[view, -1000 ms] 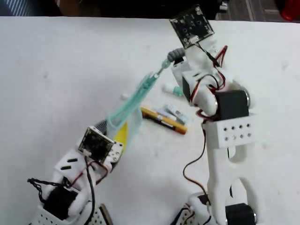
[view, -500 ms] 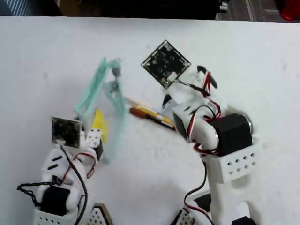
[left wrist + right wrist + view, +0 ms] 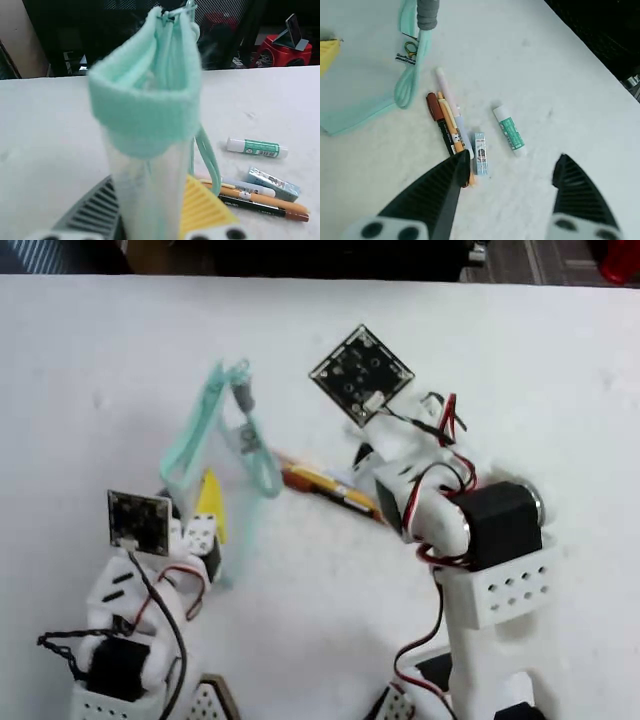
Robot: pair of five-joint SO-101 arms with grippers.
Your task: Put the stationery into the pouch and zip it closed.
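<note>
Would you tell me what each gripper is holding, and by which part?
The left gripper clamps the pouch by its clear lower end; the right gripper is open, holding nothing.

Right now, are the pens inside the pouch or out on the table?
Out. The pens and glue stick lie on the table, beside the pouch, not in it.

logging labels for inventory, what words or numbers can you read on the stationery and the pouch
glue stick: printed green label, too blurred to read.
small blue box: print on it, too small to read.
pens: dark lettering along the barrels, too small to read.
pouch: no lettering visible.
</note>
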